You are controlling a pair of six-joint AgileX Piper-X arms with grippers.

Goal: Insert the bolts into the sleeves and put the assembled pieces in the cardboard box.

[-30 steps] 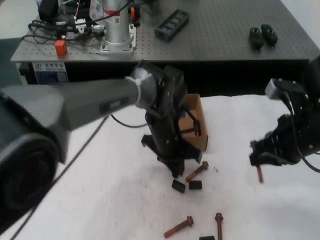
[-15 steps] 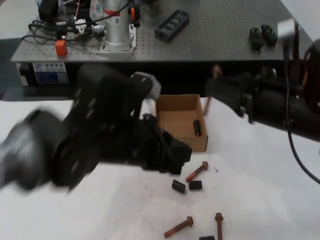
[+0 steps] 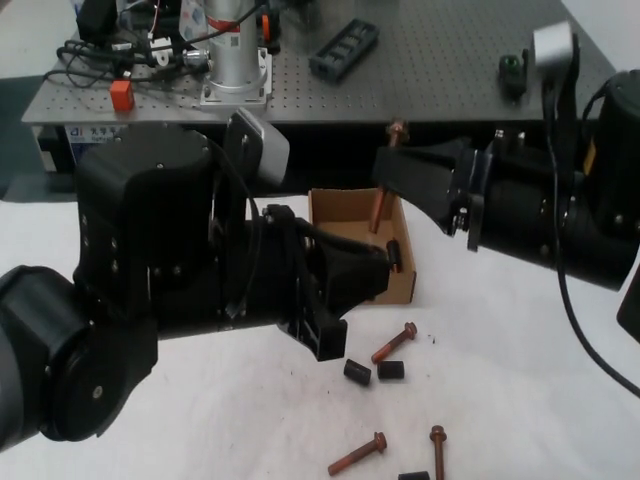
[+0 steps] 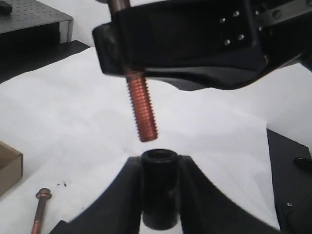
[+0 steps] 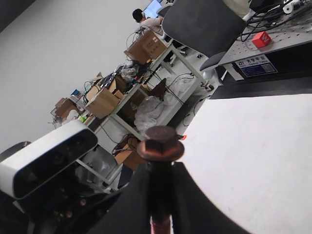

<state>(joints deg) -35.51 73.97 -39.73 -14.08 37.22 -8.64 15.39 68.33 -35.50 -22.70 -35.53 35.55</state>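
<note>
One bolt (image 4: 142, 109) hangs thread-down, its tip just above the open mouth of a black sleeve (image 4: 158, 195) and not touching it; the left wrist view makes that gap plain. The right tool (image 4: 124, 48) is clamped on the bolt's upper shank, and the left tool (image 4: 158, 165) is clamped round the sleeve, holding it upright. The right wrist view adds the bolt's hexagonal head (image 5: 160, 144), standing proud above the right tool's fingers (image 5: 187, 200).

From the high view comes the setting: the held bolt hangs over the cardboard box (image 3: 402, 283), with a dark piece (image 3: 394, 252) lying inside by the box's wall. Near the box, on the white worktop (image 3: 500, 400), lie three loose bolts (image 3: 393, 343) and three loose sleeves (image 3: 356, 372), two of the sleeves side by side just beside one bolt.
</note>
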